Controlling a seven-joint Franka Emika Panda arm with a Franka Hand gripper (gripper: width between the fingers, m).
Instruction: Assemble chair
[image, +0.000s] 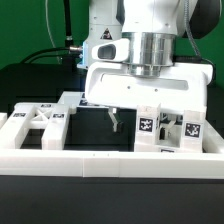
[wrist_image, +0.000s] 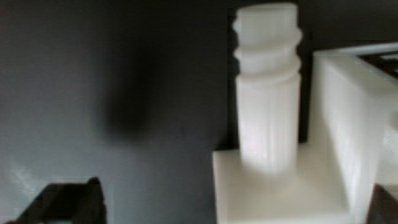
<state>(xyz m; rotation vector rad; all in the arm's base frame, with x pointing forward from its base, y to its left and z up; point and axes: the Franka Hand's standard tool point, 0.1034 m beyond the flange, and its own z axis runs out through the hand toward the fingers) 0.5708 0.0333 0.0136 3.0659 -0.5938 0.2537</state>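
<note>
- The gripper (image: 127, 118) is held low over the matte black table (image: 92, 135). Its fingers are spread wide and released, and nothing is grasped.
- The chair parts are laid on the table behind the low white border wall (image: 110, 165). One tagged cluster (image: 40, 122) is at the exterior view's left and a second cluster (image: 165, 125) is at the exterior view's right.
- In the wrist view, a post (wrist_image: 270, 100) with a ridged tip is seen lying level, jutting out from a flat slab (wrist_image: 267, 185).
- The backdrop behind is green, and black cables (image: 66, 30) are hung there.

your black table (image: 95, 135) holds the long white border wall (image: 100, 165); just behind that wall lie tagged white chair parts (image: 42, 124)
</note>
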